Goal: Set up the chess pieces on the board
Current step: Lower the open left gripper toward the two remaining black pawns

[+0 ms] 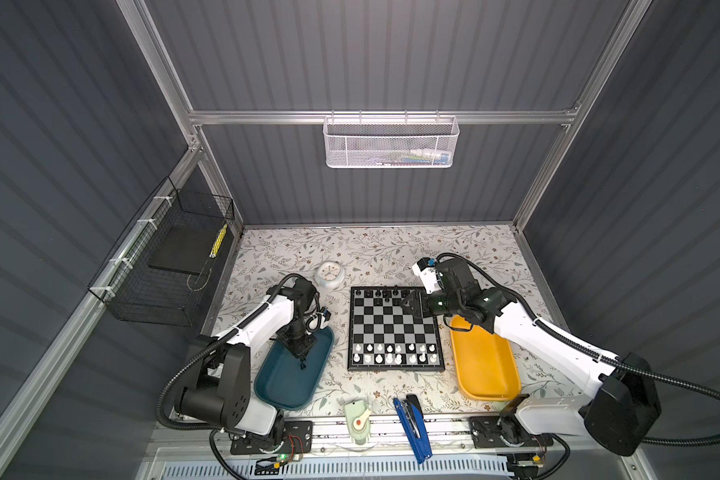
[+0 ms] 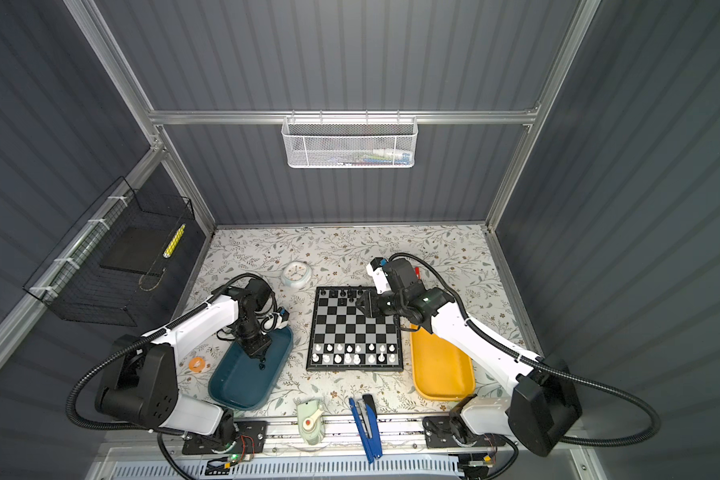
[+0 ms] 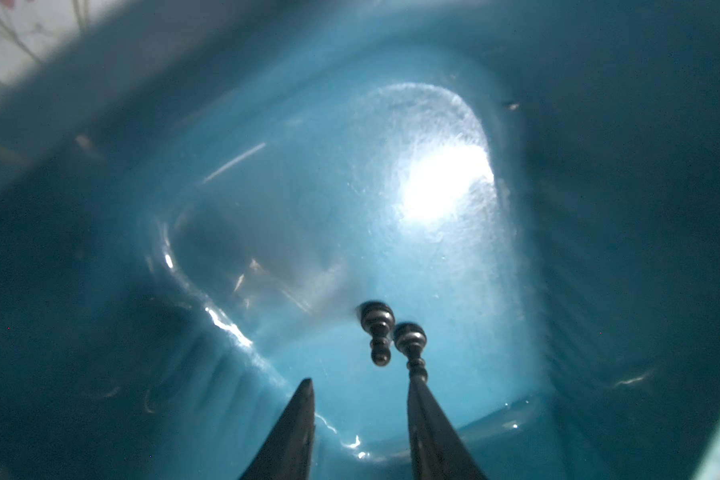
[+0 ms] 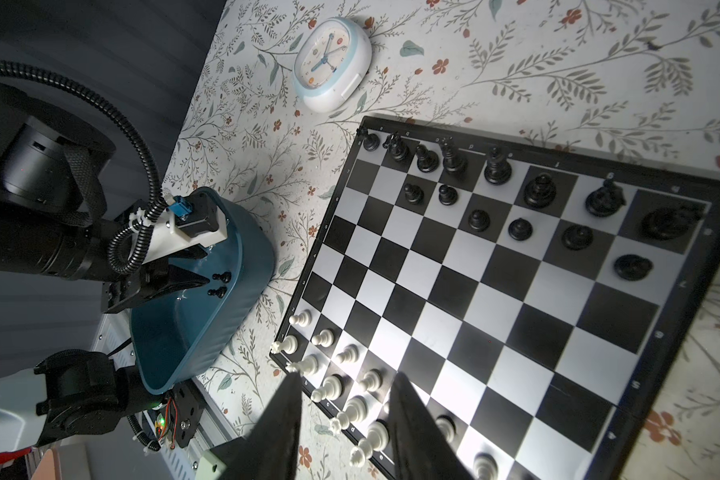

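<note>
Two black pawns (image 3: 377, 328) rest inside the teal tray (image 3: 599, 166).

**Colours Around Me**

The board (image 1: 395, 328) is chequered black and silver-grey, black-rimmed. I see black pieces (image 4: 497, 166) and white pieces (image 4: 327, 388), a teal tray (image 1: 292, 382), a yellow tray (image 1: 487, 365), and a table (image 1: 391, 249) printed with leaves and red flowers. My fingers (image 3: 433, 432) are black.

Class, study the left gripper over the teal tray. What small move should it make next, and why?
Probably lower the left gripper a little, so one pawn comes between its jaws. They stand apart, gripping nothing; that pawn and a second pawn lie in the tray just past its tips, and the board's black pawn row has two empty squares.
</note>
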Robot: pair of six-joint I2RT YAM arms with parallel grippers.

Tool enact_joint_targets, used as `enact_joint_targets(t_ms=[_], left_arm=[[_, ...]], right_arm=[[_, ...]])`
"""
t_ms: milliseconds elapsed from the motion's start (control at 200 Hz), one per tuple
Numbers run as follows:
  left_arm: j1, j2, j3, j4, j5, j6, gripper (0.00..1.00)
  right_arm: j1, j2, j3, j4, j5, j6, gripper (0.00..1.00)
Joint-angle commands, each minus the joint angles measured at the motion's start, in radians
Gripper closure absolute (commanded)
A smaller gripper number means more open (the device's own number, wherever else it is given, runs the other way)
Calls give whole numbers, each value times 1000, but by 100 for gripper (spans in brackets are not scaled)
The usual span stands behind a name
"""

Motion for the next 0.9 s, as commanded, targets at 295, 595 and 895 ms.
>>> enact_joint_targets(t_ms=[295, 595, 895], left_arm=[[5, 30, -30, 9, 14, 51, 62], [5, 45, -33, 43, 26, 43, 65], [5, 39, -53, 51, 29, 34, 67]], right_arm=[[-3, -18, -12, -3, -1, 6, 63], [-4, -24, -16, -3, 0, 7, 63], [-4, -27, -20, -1, 2, 7, 63]])
